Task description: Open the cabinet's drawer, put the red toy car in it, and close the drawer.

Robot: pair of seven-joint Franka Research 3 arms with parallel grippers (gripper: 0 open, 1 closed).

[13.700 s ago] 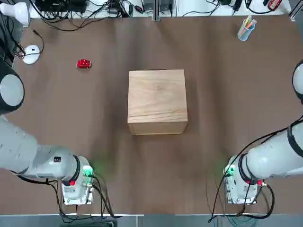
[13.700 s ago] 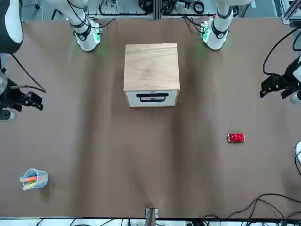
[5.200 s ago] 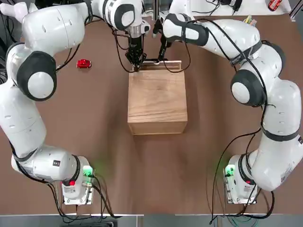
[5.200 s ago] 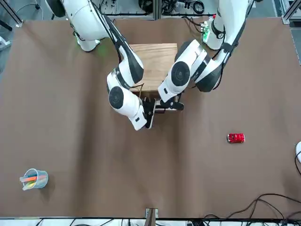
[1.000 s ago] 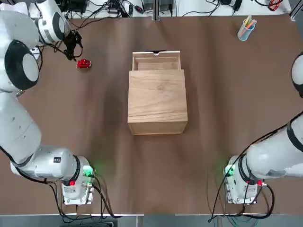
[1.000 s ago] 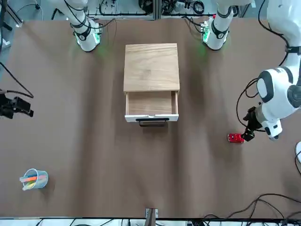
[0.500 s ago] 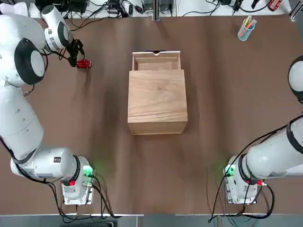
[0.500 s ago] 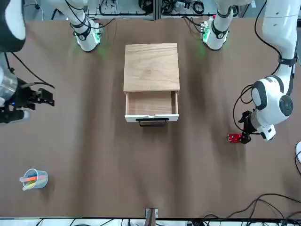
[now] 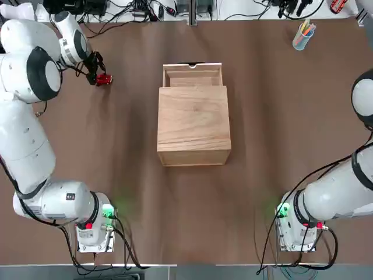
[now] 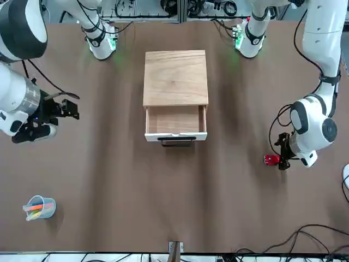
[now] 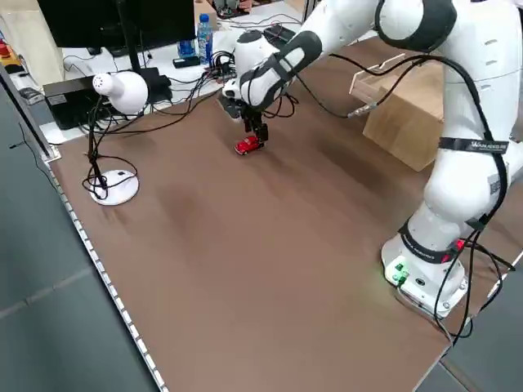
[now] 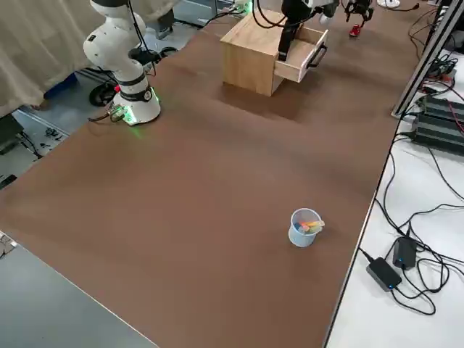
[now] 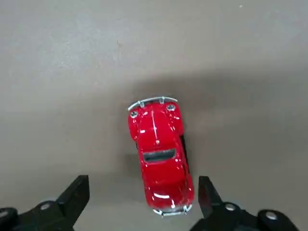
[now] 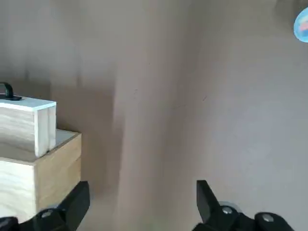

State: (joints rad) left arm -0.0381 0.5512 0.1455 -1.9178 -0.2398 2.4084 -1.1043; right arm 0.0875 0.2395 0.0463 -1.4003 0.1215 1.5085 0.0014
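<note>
Lower the left gripper (image 13: pixel 139 202), jaws wide, squarely astride the red toy car (image 13: pixel 159 154) near the table's far-left corner, then close across its flanks.

A brown table (image 9: pixel 262 87) carries a clear cup of coloured markers (image 9: pixel 303 35) near its far right corner. A white desk lamp (image 11: pixel 114 94) stands at its far left edge.

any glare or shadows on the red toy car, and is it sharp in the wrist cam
Left wrist view: the red toy car is sharp, with small white glints on its glossy roof and a soft shadow on the table around it. Top view: the car is tiny, partly hidden by the left gripper.
</note>
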